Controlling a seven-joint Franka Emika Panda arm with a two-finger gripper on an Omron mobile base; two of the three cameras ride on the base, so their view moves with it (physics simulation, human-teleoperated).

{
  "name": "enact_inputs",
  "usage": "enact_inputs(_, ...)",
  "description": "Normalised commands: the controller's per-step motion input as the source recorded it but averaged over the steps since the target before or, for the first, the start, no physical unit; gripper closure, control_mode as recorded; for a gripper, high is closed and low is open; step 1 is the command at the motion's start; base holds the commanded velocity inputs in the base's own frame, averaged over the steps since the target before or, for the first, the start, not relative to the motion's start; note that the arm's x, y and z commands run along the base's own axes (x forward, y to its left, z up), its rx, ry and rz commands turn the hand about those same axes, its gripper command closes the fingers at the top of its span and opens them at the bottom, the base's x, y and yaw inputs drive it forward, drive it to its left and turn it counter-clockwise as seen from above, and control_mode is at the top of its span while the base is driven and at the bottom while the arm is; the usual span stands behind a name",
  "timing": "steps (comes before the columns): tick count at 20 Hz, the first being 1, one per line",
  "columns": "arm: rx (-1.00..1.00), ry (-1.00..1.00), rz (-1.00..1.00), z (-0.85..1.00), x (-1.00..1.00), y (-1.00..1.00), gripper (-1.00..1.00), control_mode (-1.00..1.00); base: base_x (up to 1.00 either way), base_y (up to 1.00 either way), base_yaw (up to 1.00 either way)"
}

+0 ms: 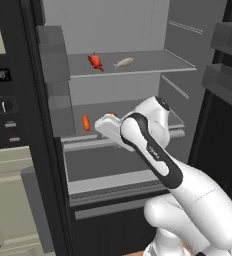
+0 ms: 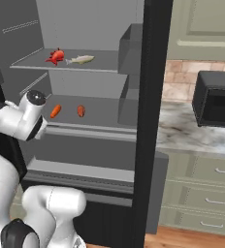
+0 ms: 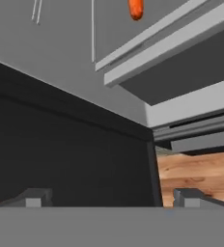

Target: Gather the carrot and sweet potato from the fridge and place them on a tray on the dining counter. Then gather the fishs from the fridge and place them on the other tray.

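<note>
The fridge (image 1: 113,30) fills the middle of the left base view with its doors swung wide, its light-grey shelves open to the arm. On the upper shelf (image 2: 100,60), upper left of the right base view, lie the two fishs: the red one (image 2: 56,56) and, just beside it, the pale slim one (image 2: 80,59). On the shelf below (image 2: 100,114), left of centre in that view, the carrot (image 2: 55,111) and the sweet potato (image 2: 80,111) lie near each other but apart, both close to the shelf's front edge.

Both vegetables are likely light, stiff and hard-skinned, so a firm squeeze should not hurt them. The carrot is slim and tapered and may roll or slide toward its thin end; it would be best taken across its thicker half, jaws square to its length. The sweet potato is stubby and rounded, so the hold belongs across its fattest middle, where it cannot squirt out. The fishs look thin and probably slick; mid-body across the flanks seems safest.

The claw (image 3: 111,197), at the bottom of the hand view, stands spread about as wide as it goes and holds nothing; an orange piece (image 3: 136,8) shows at the top of that frame, well apart from its tips.
</note>
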Motion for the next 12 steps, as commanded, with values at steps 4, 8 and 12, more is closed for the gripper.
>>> enact_inputs(4, -0.17, 0.00, 0.00, -0.23, 0.27, -0.02, -1.00, -1.00, 0.00, 0.00, 0.00)
enact_inputs(8, -0.19, 0.00, 0.01, -0.13, 0.54, 0.00, -1.00, -1.00, 0.00, 0.00, 0.00)
enact_inputs(12, -0.15, 0.00, 0.04, -0.23, 0.53, 0.00, -1.00, -1.00, 0.00, 0.00, 0.00)
